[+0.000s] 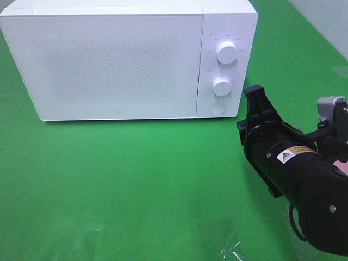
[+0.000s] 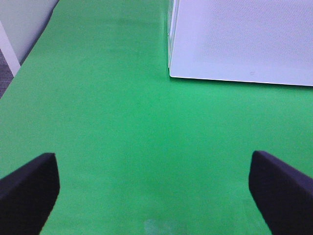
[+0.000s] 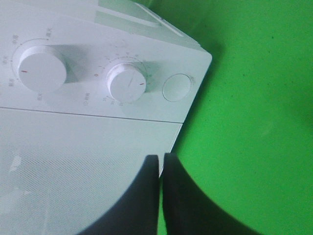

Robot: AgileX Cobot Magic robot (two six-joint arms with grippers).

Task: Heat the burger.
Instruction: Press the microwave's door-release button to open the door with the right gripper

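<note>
Black right gripper [image 3: 161, 159] pinched together for poking, near round white button [image 3: 176, 87] on boxy white microwave [image 1: 119, 65], likely to pop door. Black left gripper [image 2: 152, 164] wide apart, empty.

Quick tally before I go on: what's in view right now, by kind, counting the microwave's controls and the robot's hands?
Microwave: 1
Knobs: 2 (upper knob, lower knob)
Round button: 1
Hands: 2 (left hand open, right hand shut)
Burger: 0 in view
Total: 6
</note>
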